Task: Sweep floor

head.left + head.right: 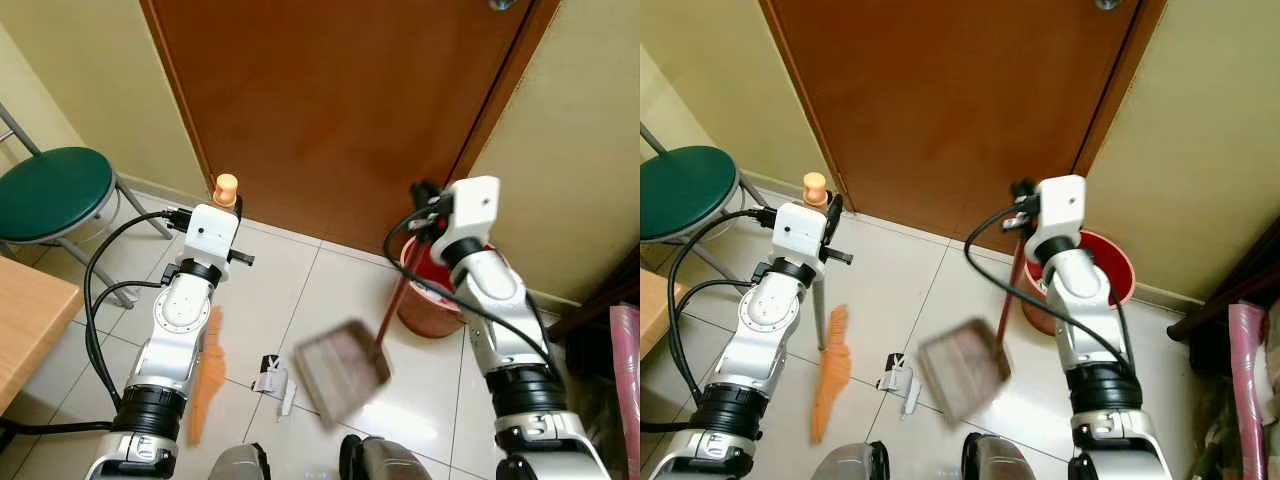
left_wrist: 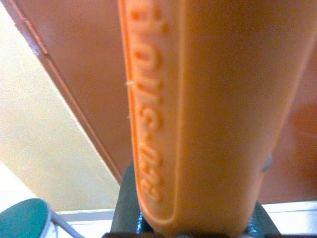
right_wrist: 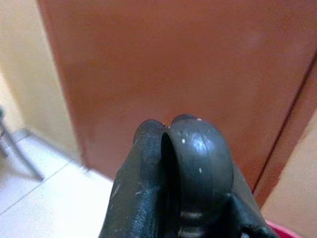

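- While both tools are in hand and the litter point(image 1: 902, 382) lies unswept, looks to be mid-sweep: gathering stroke not yet finished.
- Left claw point(image 1: 830, 222) clamped on the broom point(image 1: 830, 372) just under its orange knob; shaft near upright, bristles on the tile, left of the litter.
- Right claw point(image 1: 1022, 205) closed on the top of the dustpan point(image 1: 958, 366) handle; pan blurred, tilted, apparently lifted off the floor just right of the litter.
- Litter: a few small white and dark scraps on the tile, near, between bristles and pan, close to the robot's feet.
- Next move, as a judgement: lower the pan so its lip sits flat on the tile facing left, then draw the bristles rightward through the scraps into it.
- Calls for a short, low stroke; too long a swing likely to flick scraps under the pan or past it.
- Bin point(image 1: 1118, 268), red, stands behind the right arm against the wall, handy for tipping later.
- Edges: door point(image 1: 960, 100) and walls close on the far side; stool point(image 1: 685, 190) far left, counter point(image 1: 25, 320) corner near left, dark furniture near right.
- Open tile mostly in the middle, from door to feet; little room on the left for backswing, so best kept tight and away from the stool legs and cables.
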Robot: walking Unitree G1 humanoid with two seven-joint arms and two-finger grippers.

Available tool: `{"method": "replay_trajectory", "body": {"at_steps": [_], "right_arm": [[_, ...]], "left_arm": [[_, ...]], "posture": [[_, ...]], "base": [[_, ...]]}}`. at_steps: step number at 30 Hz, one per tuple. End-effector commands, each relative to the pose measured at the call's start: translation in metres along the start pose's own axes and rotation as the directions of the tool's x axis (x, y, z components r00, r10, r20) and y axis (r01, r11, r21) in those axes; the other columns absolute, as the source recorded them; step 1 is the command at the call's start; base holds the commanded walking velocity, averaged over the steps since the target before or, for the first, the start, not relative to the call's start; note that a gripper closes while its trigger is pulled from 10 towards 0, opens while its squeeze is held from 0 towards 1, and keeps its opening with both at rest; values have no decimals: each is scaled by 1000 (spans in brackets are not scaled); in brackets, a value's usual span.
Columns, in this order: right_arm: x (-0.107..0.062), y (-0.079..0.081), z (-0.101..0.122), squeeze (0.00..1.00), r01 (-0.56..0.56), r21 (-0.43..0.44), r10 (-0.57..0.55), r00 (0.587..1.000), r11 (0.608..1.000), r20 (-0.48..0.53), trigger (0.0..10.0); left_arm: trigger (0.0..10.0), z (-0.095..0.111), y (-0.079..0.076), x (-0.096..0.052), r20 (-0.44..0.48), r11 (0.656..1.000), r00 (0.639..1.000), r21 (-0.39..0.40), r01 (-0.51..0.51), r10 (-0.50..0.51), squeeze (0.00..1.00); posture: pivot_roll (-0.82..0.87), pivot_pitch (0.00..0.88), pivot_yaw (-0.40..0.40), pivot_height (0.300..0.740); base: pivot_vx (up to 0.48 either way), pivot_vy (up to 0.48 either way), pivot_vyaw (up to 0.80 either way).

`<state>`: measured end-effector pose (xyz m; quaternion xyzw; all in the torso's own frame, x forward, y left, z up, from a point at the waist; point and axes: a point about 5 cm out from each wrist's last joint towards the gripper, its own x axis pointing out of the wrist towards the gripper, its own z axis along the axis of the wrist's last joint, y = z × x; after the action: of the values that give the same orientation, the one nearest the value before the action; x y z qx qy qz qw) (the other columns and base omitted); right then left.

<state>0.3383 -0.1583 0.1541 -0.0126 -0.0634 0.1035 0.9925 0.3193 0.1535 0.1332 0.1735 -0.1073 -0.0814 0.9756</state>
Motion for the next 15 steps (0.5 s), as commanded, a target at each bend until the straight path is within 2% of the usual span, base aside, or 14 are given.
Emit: {"method": "replay_trajectory", "body": {"at_steps": [1, 4, 7, 9, 11, 14, 15], "right_arm": [[1, -2, 11, 0, 14, 2, -14, 998, 1000, 53, 10000], [1, -3, 11, 0, 21, -4, -21, 998, 1000, 52, 10000], [1, -5, 6, 0, 53, -80, -51, 998, 995, 28, 10000], [0, -7, -1, 0, 96, -151, -96, 995, 984, 4, 10000], [0, -7, -1, 0, 96, -151, -96, 995, 984, 4, 10000], [-4, 1, -25, 0, 102, -201, -125, 987, 974, -103, 10000], [-4, 2, -27, 0, 105, -205, -130, 985, 973, -112, 10000]], "left_arm": [[10000, 25, 8, 8, 105, 998, 994, 43, -34, 30, 0], [10000, 30, 8, 10, 124, 999, 992, 33, -36, 32, 0], [10000, 53, 1, 16, 203, 999, 979, -49, -17, 26, 0], [10000, 69, -10, 20, 246, 993, 969, -119, 21, 9, 0], [10000, 69, -10, 20, 246, 993, 969, -119, 21, 9, 0], [10000, 92, -34, 22, 294, 978, 955, -190, 90, -31, 0], [10000, 94, -36, 22, 300, 976, 953, -194, 100, -38, 0]], "posture": [[0, 125, -19, 740], [0, 125, -19, 740], [2, 127, -21, 740], [2, 127, -21, 740], [2, 127, -21, 740], [2, 129, -18, 740], [3, 132, -14, 740]], "base": [[0, 0, 0], [0, 0, 0], [0, 0, 0], [0, 0, 0], [0, 0, 0], [0, 0, 0], [0, 0, 0]]}}
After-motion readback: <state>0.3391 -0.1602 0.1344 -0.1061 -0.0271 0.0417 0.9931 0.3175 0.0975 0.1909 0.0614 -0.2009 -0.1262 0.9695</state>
